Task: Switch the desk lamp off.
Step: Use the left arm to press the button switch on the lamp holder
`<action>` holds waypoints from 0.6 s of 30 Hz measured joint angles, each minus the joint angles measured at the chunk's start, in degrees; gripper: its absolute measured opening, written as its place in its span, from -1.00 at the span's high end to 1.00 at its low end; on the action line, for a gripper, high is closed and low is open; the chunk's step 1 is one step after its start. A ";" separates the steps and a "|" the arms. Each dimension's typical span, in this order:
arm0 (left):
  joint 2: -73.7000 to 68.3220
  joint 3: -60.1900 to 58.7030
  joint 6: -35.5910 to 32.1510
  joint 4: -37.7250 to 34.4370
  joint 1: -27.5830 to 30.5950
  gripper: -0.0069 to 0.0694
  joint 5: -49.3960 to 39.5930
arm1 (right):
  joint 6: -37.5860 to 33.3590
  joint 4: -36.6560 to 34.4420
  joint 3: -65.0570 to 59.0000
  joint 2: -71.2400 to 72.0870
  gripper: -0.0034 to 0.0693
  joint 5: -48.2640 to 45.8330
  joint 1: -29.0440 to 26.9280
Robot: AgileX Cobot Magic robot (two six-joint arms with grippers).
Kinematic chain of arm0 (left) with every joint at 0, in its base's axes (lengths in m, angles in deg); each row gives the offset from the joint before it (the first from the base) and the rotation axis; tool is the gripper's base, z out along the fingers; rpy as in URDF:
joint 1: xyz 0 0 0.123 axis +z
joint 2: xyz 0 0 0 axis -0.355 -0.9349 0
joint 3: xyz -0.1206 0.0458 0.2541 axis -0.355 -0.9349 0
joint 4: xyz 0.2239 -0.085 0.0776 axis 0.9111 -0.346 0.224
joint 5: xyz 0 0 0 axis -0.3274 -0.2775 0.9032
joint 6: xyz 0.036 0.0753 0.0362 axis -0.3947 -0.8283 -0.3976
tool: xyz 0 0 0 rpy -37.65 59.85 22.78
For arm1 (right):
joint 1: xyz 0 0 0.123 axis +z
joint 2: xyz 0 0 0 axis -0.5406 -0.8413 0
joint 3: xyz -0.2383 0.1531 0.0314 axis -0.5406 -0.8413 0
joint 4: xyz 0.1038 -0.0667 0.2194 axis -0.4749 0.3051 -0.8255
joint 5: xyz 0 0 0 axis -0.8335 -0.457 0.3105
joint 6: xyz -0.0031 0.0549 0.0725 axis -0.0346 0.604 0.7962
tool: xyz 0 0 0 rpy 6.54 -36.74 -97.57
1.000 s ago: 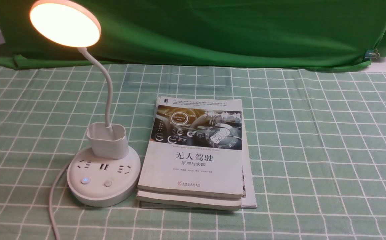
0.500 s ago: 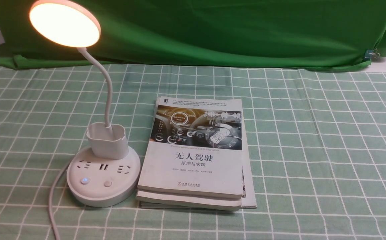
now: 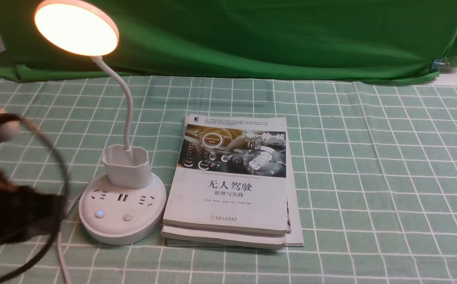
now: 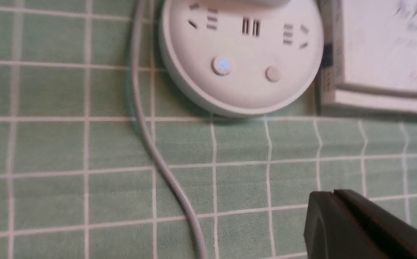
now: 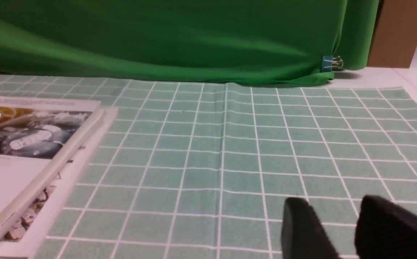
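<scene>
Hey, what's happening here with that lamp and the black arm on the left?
A two-armed robot is meant to switch off the desk lamp, which is lit. Its left gripper, fingers together, hangs just short of the lamp's round base, where a button glows blue; nothing touches it yet. The right gripper hangs over the tablecloth, away from the lamp, beyond the stack of books.
</scene>
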 joint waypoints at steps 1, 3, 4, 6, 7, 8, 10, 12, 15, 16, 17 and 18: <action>-3.37 1.00 -0.29 0.40 -1.82 0.82 -0.15 | 0.00 0.00 0.00 0.00 0.24 0.00 0.00; -6.28 2.30 -0.21 1.46 -4.81 0.82 -0.22 | 0.00 0.00 0.00 0.00 0.24 0.00 0.00; -8.07 3.18 0.27 2.30 -6.85 0.82 -0.22 | 0.00 0.00 0.00 0.00 0.24 0.00 0.00; -11.54 5.29 1.10 3.50 -10.97 0.82 -0.27 | 0.00 0.00 0.00 0.00 0.24 0.00 0.00; -12.10 5.50 1.15 3.51 -11.28 0.82 -0.32 | 0.00 0.00 0.00 0.00 0.24 0.00 0.00; -14.06 7.01 1.72 3.56 -13.24 0.82 -0.56 | 0.00 0.00 0.00 0.00 0.24 0.00 0.00; -16.93 9.40 1.84 3.56 -15.09 0.82 -0.59 | 0.00 0.00 0.00 0.00 0.24 0.00 0.00; -18.77 11.09 1.89 3.72 -15.58 0.82 -0.59 | 0.00 0.00 0.00 0.00 0.24 0.00 0.00; -21.24 12.75 1.89 5.02 -15.65 0.82 -0.54 | 0.00 0.00 0.00 0.00 0.24 0.00 0.00; -22.49 13.33 1.95 5.99 -15.69 0.82 -0.54 | 0.00 0.00 0.00 0.00 0.24 0.00 0.00; -23.52 13.93 2.10 7.08 -15.69 0.82 -0.54 | 0.00 0.00 0.00 0.00 0.24 0.00 0.00; -23.69 13.93 2.10 7.08 -15.69 0.82 -0.54 | 0.00 0.00 0.00 0.00 0.24 0.00 0.00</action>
